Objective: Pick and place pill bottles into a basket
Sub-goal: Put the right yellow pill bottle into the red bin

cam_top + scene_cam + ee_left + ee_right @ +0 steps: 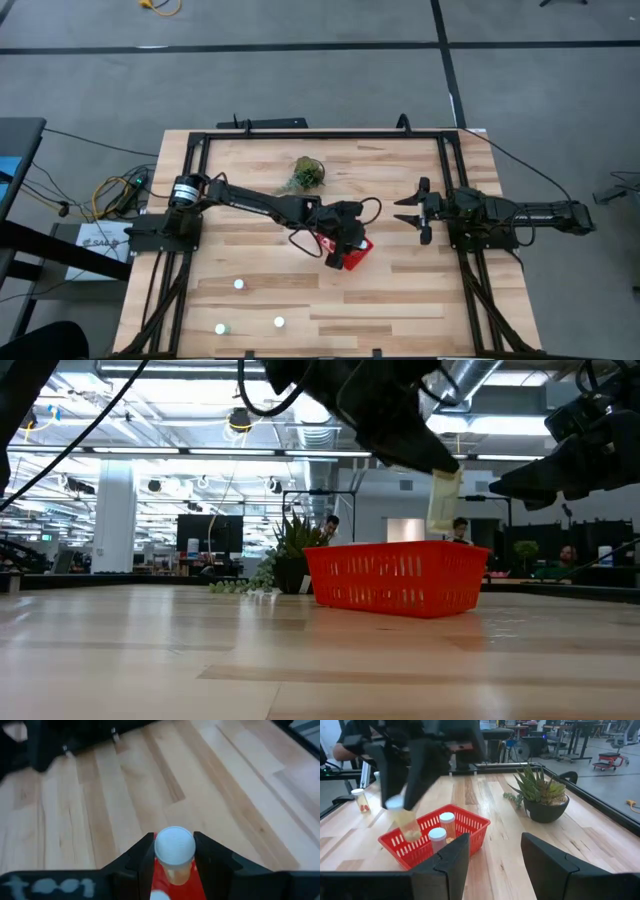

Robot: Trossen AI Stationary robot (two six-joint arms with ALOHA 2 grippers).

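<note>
My left gripper (343,247) hangs over the red basket (361,251) at the table's middle, shut on a pill bottle (174,845) with a white cap. The bottle hangs just above the basket's rim in the low view (443,500). Two more bottles (447,822) (437,838) stand upright inside the basket (470,826). Three loose bottles show as white caps near the table's near left corner (238,285) (220,328) (279,322). My right gripper (412,212) waits open and empty at the table's right. My left gripper pinches the bottle at its cap end (158,851) between its two fingers, one on either side. The fingers (415,780) come from above, slanting down. The bottle's body (409,826) hangs below them, slightly tilted, clear of the basket and over its edge.
A green potted plant (308,173) stands at the table's far middle, behind the basket. A black frame rail (320,135) runs around the table top. People and desks show in the room beyond.
</note>
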